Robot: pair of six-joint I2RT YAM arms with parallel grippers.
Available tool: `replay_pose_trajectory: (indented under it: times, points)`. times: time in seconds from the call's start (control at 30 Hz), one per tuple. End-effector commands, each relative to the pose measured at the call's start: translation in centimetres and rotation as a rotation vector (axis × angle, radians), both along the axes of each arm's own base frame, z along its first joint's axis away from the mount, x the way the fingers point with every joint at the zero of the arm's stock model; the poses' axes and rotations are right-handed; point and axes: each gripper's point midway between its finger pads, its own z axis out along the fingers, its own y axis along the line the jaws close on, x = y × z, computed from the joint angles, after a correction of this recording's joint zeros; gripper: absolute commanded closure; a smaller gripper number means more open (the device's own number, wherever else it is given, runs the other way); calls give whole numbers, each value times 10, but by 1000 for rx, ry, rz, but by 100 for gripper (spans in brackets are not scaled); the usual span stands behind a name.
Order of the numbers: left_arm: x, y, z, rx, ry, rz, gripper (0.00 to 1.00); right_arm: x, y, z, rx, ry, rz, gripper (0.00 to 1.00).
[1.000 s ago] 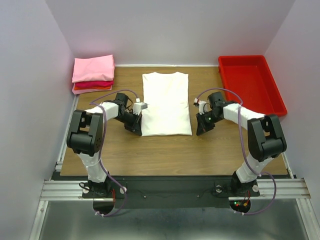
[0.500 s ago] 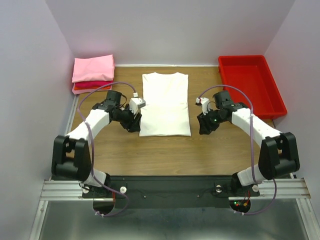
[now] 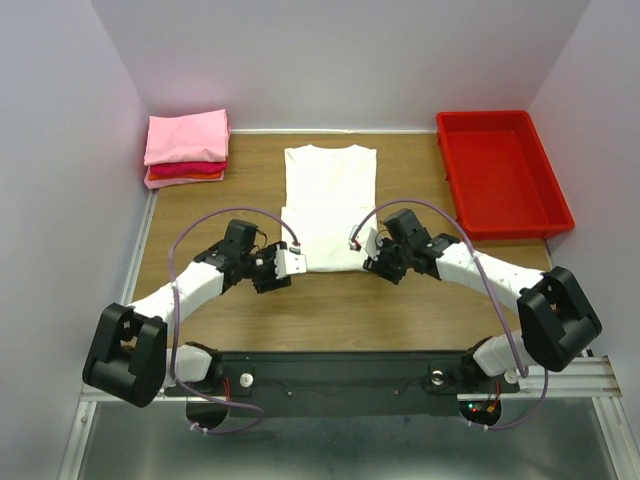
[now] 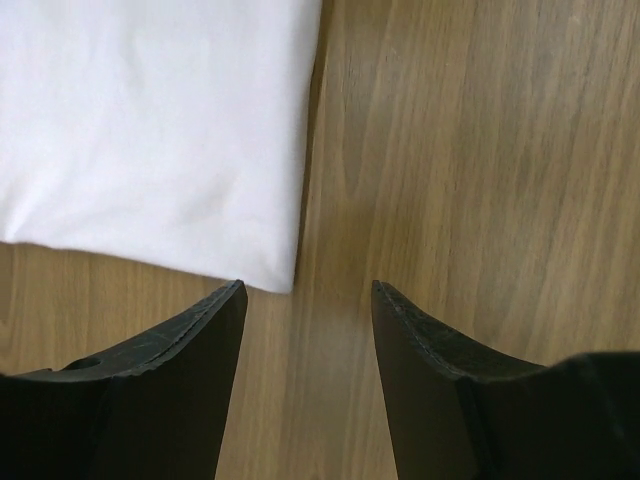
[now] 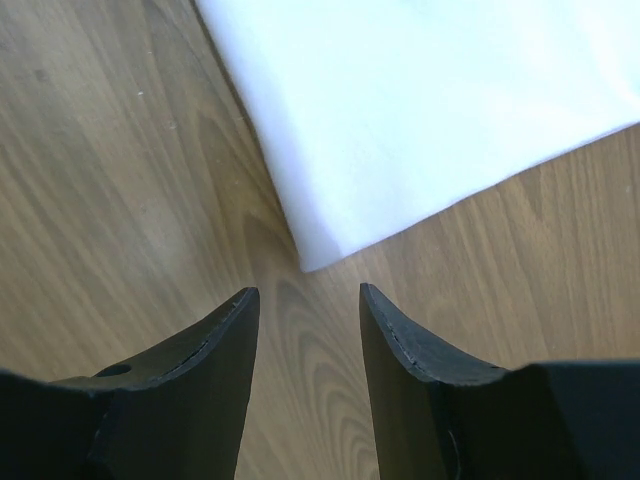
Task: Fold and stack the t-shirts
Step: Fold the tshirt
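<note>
Two open, empty pincers hover low over the table (image 3: 400, 310): the left pincer (image 4: 305, 290) just off the near left corner of the white t-shirt (image 3: 330, 195), the right pincer (image 5: 303, 292) just off its near right corner. That shirt lies folded lengthwise mid-table, and the pink and red t-shirts (image 3: 186, 145) sit stacked at the far left corner.

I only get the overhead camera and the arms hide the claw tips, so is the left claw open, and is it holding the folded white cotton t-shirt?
Observer: The left claw is open and holds nothing.
Operator: Where's the shirt corner?
Observer: The folded white cotton t-shirt has its corner at the mouth of the gap, close beside one fingertip; bare wooden table fills the rest.
Operator: And the right claw?
Observer: The right claw is open too; the corner sits just ahead of its gap, ungripped.
</note>
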Motion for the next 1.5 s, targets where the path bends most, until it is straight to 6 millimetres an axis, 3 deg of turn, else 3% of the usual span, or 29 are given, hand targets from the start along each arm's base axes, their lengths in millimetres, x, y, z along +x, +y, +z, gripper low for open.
replay_pose_trajectory:
  times: [0.0, 0.17, 0.37, 0.47, 0.57, 0.6, 0.63, 0.67, 0.7, 0.73, 0.8, 0.87, 0.9, 0.93, 0.97, 1.0, 1.07, 1.2, 1.37, 1.47]
  points:
    - [19, -14, 8, 29, -215, -96, 37, 22, 11, -1, -24, -160, 53, 49]
    - [18, -15, -9, 79, -238, -121, 39, 23, 17, -15, -44, -185, 80, 50]
    - [31, -21, -15, 95, -220, -94, 41, 25, 18, -27, -61, -194, 93, 51]
    - [40, -21, -23, 123, -180, -68, 48, 21, 14, -37, -81, -179, 99, 55]
    - [46, -20, -26, 152, -160, -61, 55, 18, 10, -41, -95, -180, 97, 68]
    - [45, -20, -28, 157, -154, -64, 58, 17, 8, -41, -99, -179, 91, 79]
    - [44, -18, -29, 166, -142, -67, 68, 17, 7, -42, -101, -176, 86, 86]
    - [45, -19, -28, 167, -148, -73, 74, 17, 6, -40, -99, -181, 75, 100]
    - [39, -16, -30, 182, -117, -78, 79, 17, 5, -39, -99, -183, 68, 99]
    - [39, -16, -28, 180, -112, -76, 91, 17, 5, -37, -93, -184, 59, 99]
    - [38, -17, -19, 173, -92, -54, 99, 18, 6, -23, -72, -188, 34, 99]
    - [39, -18, -8, 160, -87, -36, 100, 19, 9, -9, -54, -189, 26, 100]
    - [44, -23, 16, 125, -103, -23, 100, 10, 9, -2, -52, -135, 29, 99]
    - [44, -23, 20, 127, -98, -24, 100, 16, 13, 11, -31, -162, 27, 99]
    - [44, -25, 31, 112, -104, -21, 100, 8, 10, 12, -42, -124, 30, 99]
    - [36, -23, 33, 123, -68, -29, 100, 12, 16, 30, -8, -141, 30, 99]
    - [39, -28, 55, 113, -75, -57, 100, 11, 17, 43, 1, -135, 27, 99]
    - [30, -28, 75, 100, -45, -66, 100, -2, 10, 62, -7, -99, 37, 99]
    - [-11, -27, 85, 113, 18, -164, 100, -32, 3, 78, 15, -29, 79, 99]
    - [-52, -28, 91, 114, 51, -285, 100, -66, -6, 80, 20, 59, 145, 99]
